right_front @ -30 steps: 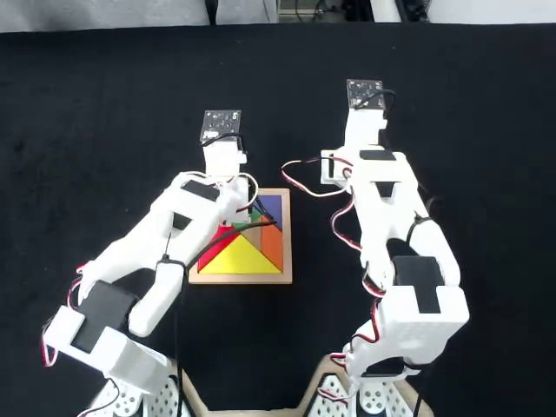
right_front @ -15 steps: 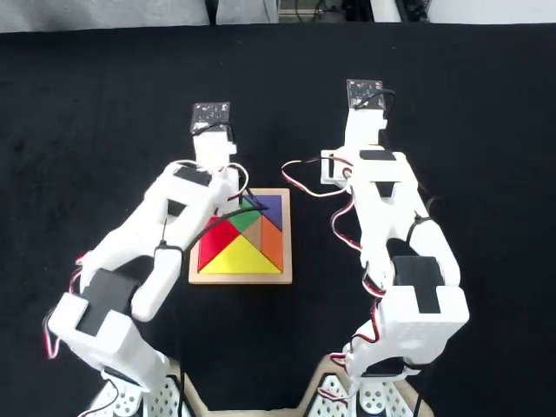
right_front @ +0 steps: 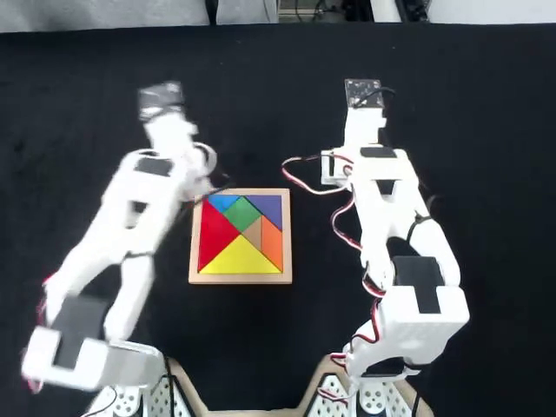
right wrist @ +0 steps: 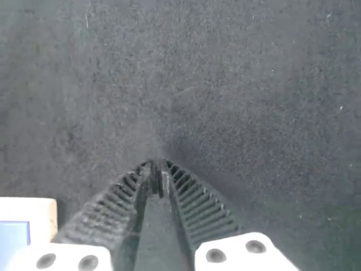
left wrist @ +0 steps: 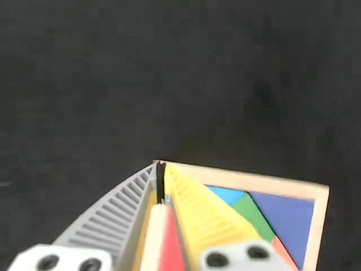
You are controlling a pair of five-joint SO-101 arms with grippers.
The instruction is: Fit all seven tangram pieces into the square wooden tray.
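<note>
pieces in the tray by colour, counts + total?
red piece: 1
yellow piece: 1
light blue piece: 1
green piece: 1
dark blue piece: 1
tan piece: 1
orange piece: 1
Total: 7, all inside the tray

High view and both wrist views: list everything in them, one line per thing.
tray: one, light wood, mid-table between the arms
red triangle: one, red, tray's left side
yellow triangle: one, yellow, near side
light blue triangle: one, far left corner
green piece: one, far side
violet-blue piece: one, far right corner
orange piece: one, right side
brown piece: one, tray's middle
table cover: one, black
left arm: one, white, left of tray
right arm: one, white, right of tray
left claw: one, grey and yellow, shut, empty, by tray's corner
right claw: one, grey, shut, empty, over the cover
</note>
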